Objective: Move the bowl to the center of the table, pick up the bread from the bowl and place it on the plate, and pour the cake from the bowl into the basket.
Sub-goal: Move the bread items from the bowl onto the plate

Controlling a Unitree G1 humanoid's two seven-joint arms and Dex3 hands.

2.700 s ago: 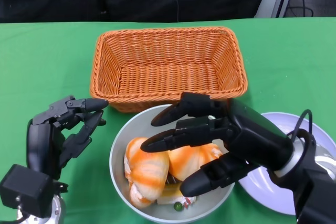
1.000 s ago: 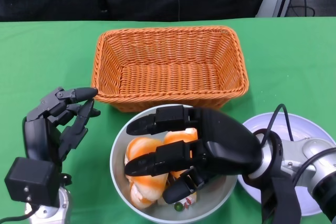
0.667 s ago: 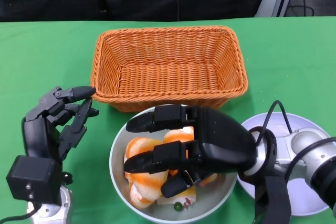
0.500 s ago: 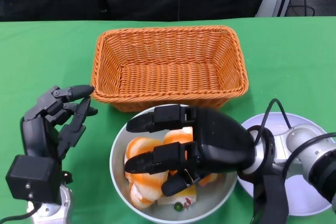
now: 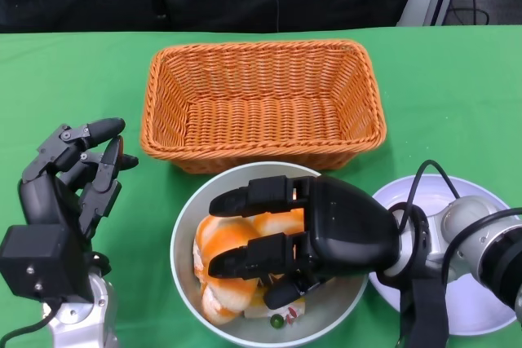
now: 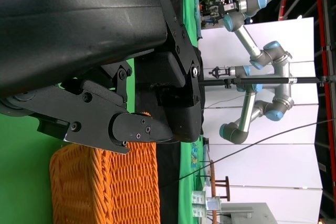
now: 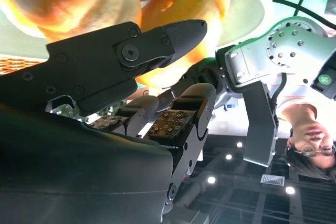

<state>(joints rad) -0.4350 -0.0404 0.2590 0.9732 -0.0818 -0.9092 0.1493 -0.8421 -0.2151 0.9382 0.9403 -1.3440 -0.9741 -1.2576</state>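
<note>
On the green surface (image 5: 73,79) we see an orange wicker basket (image 5: 261,103) toward the far edge, a pale bowl (image 5: 189,230) just in front of it, and a white plate (image 5: 481,303) to the bowl's right, partly under our right forearm. Beyond the surface there is a dark backdrop. The left wrist view shows white panels with several grey and blue robot arms (image 6: 252,51) mounted in the room, and the right wrist view shows ceiling lights and a person (image 7: 310,129) beside the surface.

Our right hand (image 5: 318,238) reaches into the bowl from the right. Its fingers (image 5: 253,195) are curled over the orange-glazed bread (image 5: 228,270), the upper ones lying across the top of it and the lower ones and the thumb held above it. In the right wrist view the bread fills the space just past the fingertips, and we take the hand to be over it, not gripping it, though the contact under the palm is hidden. The cake (image 5: 273,309) shows as a pale slice at the near rim, beneath the bread.

Our left hand (image 5: 69,181) stands upright to the left of the bowl, near the basket's left corner, well apart from both. Its fingers (image 5: 102,129) are loosely bent and apart, holding nothing.
</note>
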